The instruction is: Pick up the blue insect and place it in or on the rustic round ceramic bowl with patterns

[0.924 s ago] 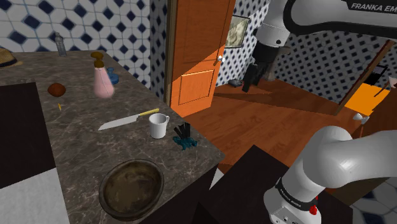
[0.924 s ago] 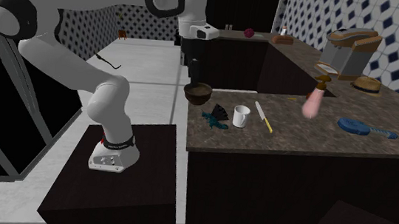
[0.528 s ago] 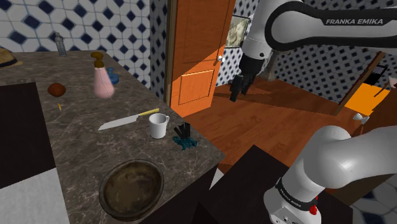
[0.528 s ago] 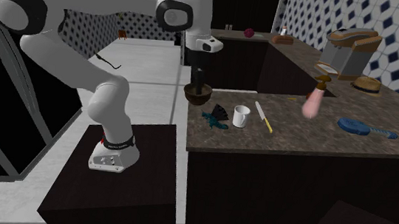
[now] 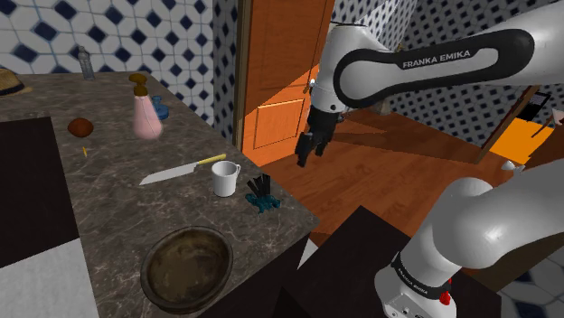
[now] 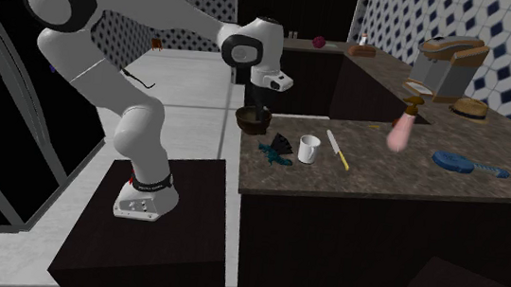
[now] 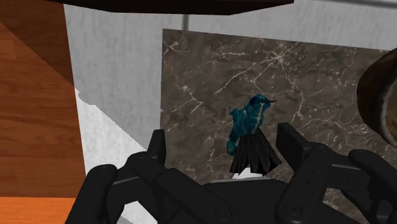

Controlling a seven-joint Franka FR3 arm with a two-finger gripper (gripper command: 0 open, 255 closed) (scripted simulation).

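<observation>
**Approaching the blue insect, claw open and empty**

Reaching is the step in hand: nothing has been grasped yet. In the shoulder view the gripper [image 5: 307, 152] hangs a little right of the frame's centre, over the wooden floor and beyond the edge of the marble counter [image 5: 99, 212]. It sits up and to the right of the blue insect [image 5: 262, 197]. The insect lies low in the middle of the frame, near the counter's corner and just right of the white mug [image 5: 225, 178].

In the wrist view the two black fingers stand well apart with nothing clasped. The insect [image 7: 250, 121], blue-bodied with dark wings, lies on the marble beyond them and is not touched.

The brown round bowl [image 5: 185, 266] sits at the lower left of centre in the shoulder view, well apart from the insect. In the second exterior view the bowl [image 6: 253, 120] is just above the insect [image 6: 275, 150], near mid-frame.

The next move, as I judge it, calls for carrying the claw over the counter's edge, lowering it with the fingers astride the insect, and closing. The mug close by leaves little room on that side.
</observation>
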